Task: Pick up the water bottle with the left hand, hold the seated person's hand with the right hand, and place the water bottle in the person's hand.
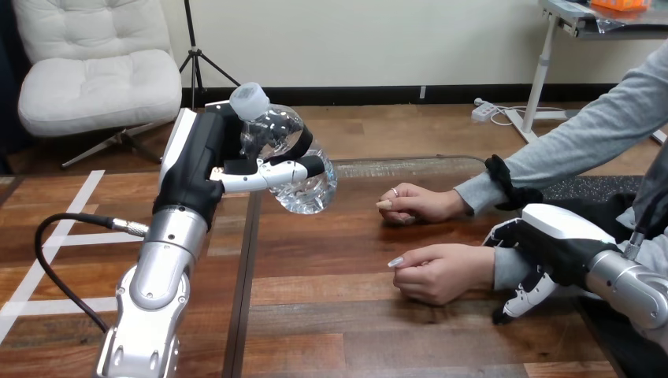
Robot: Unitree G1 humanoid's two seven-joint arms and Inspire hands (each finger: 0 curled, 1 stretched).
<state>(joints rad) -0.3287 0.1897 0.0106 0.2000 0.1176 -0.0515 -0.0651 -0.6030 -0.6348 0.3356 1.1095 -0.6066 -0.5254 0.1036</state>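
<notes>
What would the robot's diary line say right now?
left hand: grips water bottle, tilted, above table | right hand: open round person's wrist | person's nearer hand: on table, no bottle yet

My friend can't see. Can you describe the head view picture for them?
The robot's left hand holds a clear water bottle up over the wooden table. Its right hand is open round the wrist of the person's nearer hand.
</notes>
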